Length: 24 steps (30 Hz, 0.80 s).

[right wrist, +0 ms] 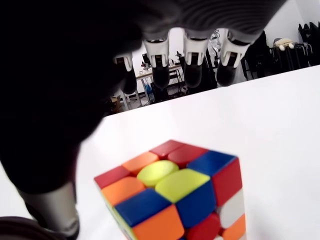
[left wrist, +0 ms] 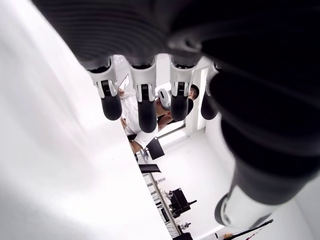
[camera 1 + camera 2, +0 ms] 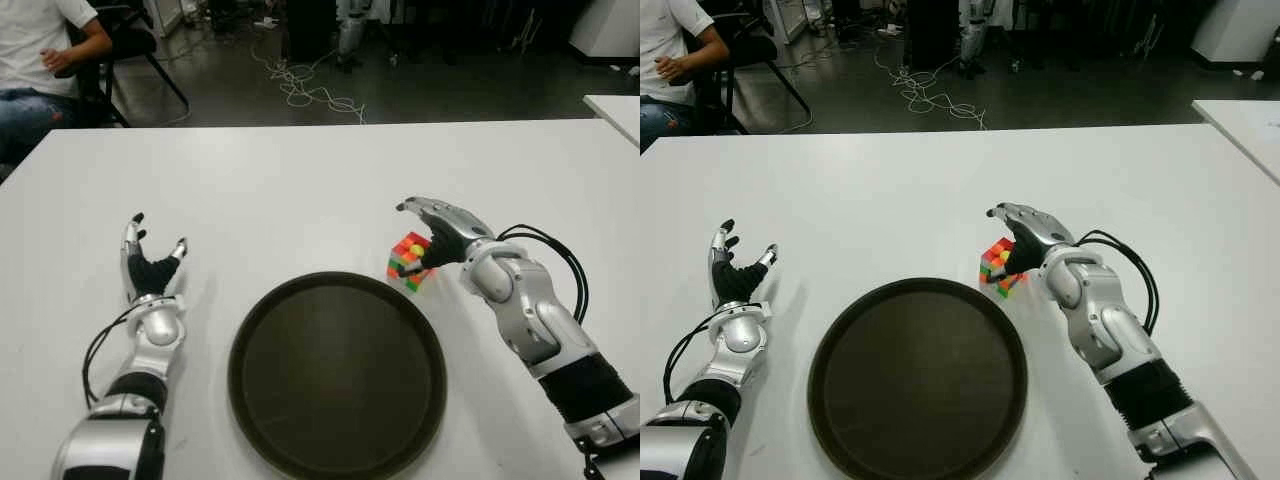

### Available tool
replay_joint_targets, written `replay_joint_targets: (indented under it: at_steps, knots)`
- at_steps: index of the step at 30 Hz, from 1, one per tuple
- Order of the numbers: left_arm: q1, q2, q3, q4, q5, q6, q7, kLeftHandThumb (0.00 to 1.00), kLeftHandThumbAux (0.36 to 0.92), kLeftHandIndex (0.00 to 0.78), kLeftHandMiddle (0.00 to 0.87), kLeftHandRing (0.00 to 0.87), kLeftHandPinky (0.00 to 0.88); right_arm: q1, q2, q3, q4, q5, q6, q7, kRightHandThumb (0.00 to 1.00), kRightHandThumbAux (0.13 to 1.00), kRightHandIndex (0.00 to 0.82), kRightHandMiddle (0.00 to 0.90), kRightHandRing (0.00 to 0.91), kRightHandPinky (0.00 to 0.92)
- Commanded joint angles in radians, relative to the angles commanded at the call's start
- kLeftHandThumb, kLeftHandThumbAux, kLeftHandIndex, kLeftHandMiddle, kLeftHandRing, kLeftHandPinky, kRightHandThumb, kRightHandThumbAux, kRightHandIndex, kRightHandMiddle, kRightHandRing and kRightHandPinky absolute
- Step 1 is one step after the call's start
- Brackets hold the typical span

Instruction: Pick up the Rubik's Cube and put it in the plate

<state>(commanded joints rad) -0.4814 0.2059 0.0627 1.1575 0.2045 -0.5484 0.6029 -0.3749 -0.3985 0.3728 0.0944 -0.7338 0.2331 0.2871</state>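
Note:
The Rubik's Cube (image 3: 411,261) stands on the white table (image 3: 300,180), just off the far right rim of the round dark plate (image 3: 335,375). My right hand (image 3: 408,236) is arched over the cube, open. Its fingers (image 1: 192,65) stretch out above the cube (image 1: 175,195) without touching it, and the thumb reaches down by the side nearest the plate. My left hand (image 3: 158,235) shows to the left of the plate, open, its fingers spread and pointing forward with nothing in them.
A seated person (image 3: 40,50) and a black chair (image 3: 130,40) are beyond the table's far left corner. Cables (image 3: 300,85) lie on the floor behind. Another white table's corner (image 3: 615,108) shows at the right edge.

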Motion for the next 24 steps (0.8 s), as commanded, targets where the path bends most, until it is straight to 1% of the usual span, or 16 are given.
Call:
replay_joint_targets:
  at_steps: [3,8,17,22,24]
  knots:
    - [0.001,0.001,-0.001,-0.002,0.0,-0.002,-0.003,0.0,0.765,0.092,0.109,0.111,0.097,0.0,0.003,0.006,0.011,-0.005,-0.002,-0.011,0.0,0.82,0.0,0.0,0.0,0.0]
    - [0.002,0.001,-0.004,-0.003,0.002,-0.006,-0.002,0.0,0.766,0.091,0.105,0.107,0.091,-0.001,0.001,0.012,0.018,-0.008,-0.007,-0.018,0.0,0.828,0.0,0.0,0.0,0.0]
    - [-0.001,0.005,-0.006,0.003,0.007,0.003,0.007,0.0,0.794,0.09,0.108,0.105,0.084,0.002,0.006,0.012,0.016,-0.003,-0.01,-0.032,0.0,0.852,0.0,0.0,0.0,0.0]
    - [-0.001,0.005,-0.007,0.0,0.006,0.004,0.004,0.0,0.793,0.085,0.1,0.097,0.077,0.003,0.01,0.008,0.027,0.009,-0.018,-0.04,0.0,0.855,0.0,0.0,0.0,0.0]
    - [0.0,0.005,-0.007,-0.001,0.007,0.004,0.004,0.0,0.794,0.085,0.103,0.101,0.086,0.003,0.01,0.007,0.03,0.012,-0.023,-0.043,0.0,0.853,0.0,0.0,0.0,0.0]
